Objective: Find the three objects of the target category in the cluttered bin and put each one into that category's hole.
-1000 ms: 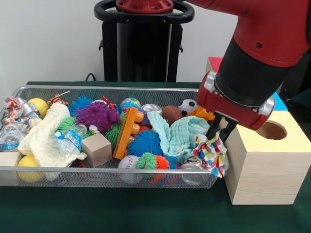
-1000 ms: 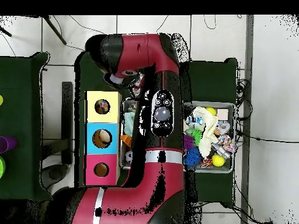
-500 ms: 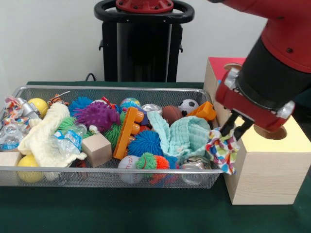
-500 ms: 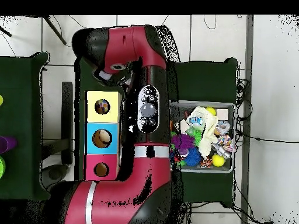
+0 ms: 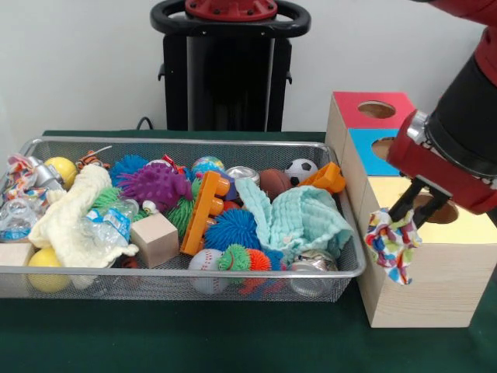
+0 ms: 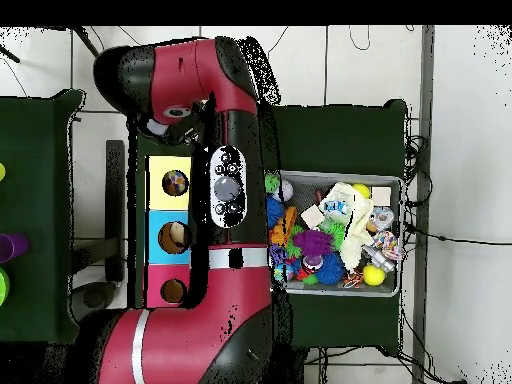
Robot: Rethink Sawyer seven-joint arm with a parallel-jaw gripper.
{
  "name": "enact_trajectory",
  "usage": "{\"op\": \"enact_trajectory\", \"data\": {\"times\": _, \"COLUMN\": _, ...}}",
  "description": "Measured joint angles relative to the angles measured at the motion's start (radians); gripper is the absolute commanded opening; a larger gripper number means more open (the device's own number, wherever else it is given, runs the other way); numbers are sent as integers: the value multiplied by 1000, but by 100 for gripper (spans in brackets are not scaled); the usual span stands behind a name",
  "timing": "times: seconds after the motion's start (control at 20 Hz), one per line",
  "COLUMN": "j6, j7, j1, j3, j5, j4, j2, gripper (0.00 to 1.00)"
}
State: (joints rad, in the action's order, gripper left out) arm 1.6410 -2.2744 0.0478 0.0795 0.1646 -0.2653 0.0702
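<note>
My gripper point(image 5: 406, 222) is shut on the white cloth with multicoloured dots point(image 5: 393, 245). The cloth hangs in the air over the front left edge of the yellow-topped box point(image 5: 466, 230), just left of its round hole point(image 5: 435, 210) and outside the wire mesh bin point(image 5: 178, 272). The cream knitted cloth point(image 5: 71, 219) lies at the bin's left end. A mint green cloth point(image 5: 301, 217) lies at its right end. In the overhead view the arm covers the gripper; the yellow top point(image 6: 173, 183) and the bin point(image 6: 399, 236) show.
The blue-topped box point(image 5: 373, 148) and the red-topped box point(image 5: 371, 109) stand behind the yellow one. The bin also holds spiky rubber balls point(image 5: 154, 185), an orange plastic block point(image 5: 203, 211), a wooden cube point(image 5: 154, 239), small balls and cans. The pedestal point(image 5: 229, 70) stands behind the bin.
My gripper has carried the dotted cloth to the right, out over the bin's right rim and up to the yellow-topped box's front left edge. The bin's contents have not moved.
</note>
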Motion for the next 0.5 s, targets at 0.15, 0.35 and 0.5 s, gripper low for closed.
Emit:
{"op": "enact_trajectory", "data": {"times": 0.15, "j6": 6, "j7": 0, "j1": -2, "j3": 0, "j5": -9, "j4": 16, "j2": -3, "gripper": 0}}
{"op": "enact_trajectory", "data": {"times": 0.35, "j6": 28, "j7": 0, "j1": -11, "j3": 0, "j5": -26, "j4": 44, "j2": -7, "gripper": 0}}
{"op": "enact_trajectory", "data": {"times": 0.5, "j6": 58, "j7": 0, "j1": -22, "j3": 0, "j5": -36, "j4": 73, "j2": -12, "gripper": 0}}
